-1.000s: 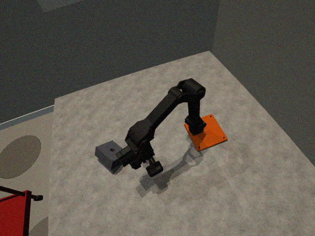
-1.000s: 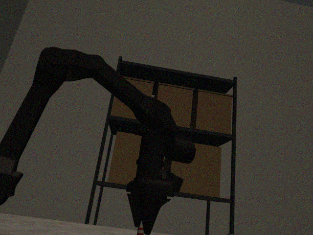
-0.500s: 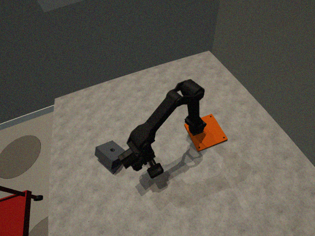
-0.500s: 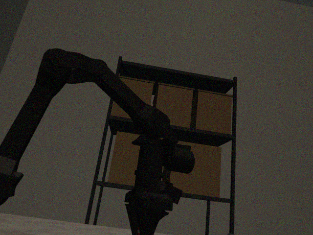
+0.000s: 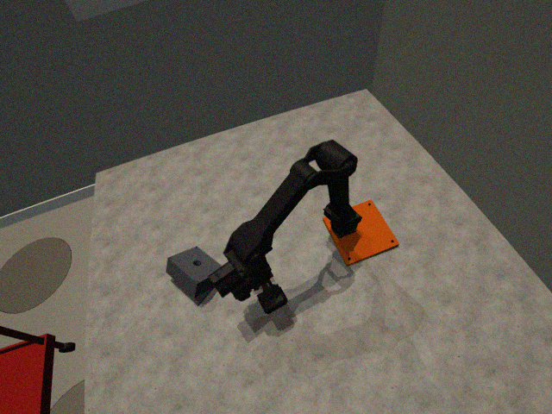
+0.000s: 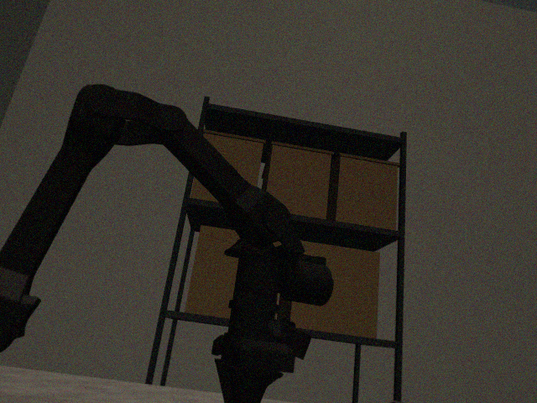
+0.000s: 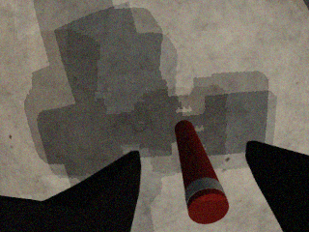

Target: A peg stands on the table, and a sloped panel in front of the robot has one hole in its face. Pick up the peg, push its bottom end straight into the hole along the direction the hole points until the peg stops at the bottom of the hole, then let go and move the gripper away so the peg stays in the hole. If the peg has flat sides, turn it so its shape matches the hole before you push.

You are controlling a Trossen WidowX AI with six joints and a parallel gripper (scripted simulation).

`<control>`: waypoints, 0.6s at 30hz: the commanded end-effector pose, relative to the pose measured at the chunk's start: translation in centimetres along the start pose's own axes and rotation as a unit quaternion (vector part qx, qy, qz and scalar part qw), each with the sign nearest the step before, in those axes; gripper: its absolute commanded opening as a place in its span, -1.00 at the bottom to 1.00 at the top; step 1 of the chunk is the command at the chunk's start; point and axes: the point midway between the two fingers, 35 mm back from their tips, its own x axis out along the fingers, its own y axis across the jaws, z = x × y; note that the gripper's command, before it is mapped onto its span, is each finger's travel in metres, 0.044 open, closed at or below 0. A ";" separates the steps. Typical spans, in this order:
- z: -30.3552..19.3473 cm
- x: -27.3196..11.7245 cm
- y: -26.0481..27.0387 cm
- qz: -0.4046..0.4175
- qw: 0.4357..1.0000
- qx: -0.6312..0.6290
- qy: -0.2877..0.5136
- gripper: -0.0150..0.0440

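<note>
Pale, mottled stone-look covers the bench (image 5: 428,321) (image 6: 65,385) (image 7: 285,39), with dim grey walls beyond it and a dark shelf rack (image 6: 401,281) holding tan boxes (badly lit, those) behind the arm (image 5: 285,200) (image 6: 52,203). An orange plate (image 5: 379,235) lies under the arm's foot, and a grey block (image 5: 189,267) with one round hole (image 5: 197,262) in its face sits near the arm's lower end. Down at the wrist, the claw (image 6: 242,400) (image 7: 193,155) is partly open, pointing at the bench, its two black fingers apart. Between them in the wrist view stands the red peg (image 7: 195,166), round, with a grey band near its top (a gap shows on either side, so it isn't gripped). The peg is out of the hole.
</note>
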 end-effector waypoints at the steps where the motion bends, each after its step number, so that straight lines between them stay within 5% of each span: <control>1: 0.0 0.0 0.0 0.000 1.000 0.000 0.000 0.20; 6: 0.0 0.0 0.0 0.000 1.000 0.000 0.000 -0.25; 18: 0.1 -0.6 0.0 0.001 1.000 0.000 0.000 -0.49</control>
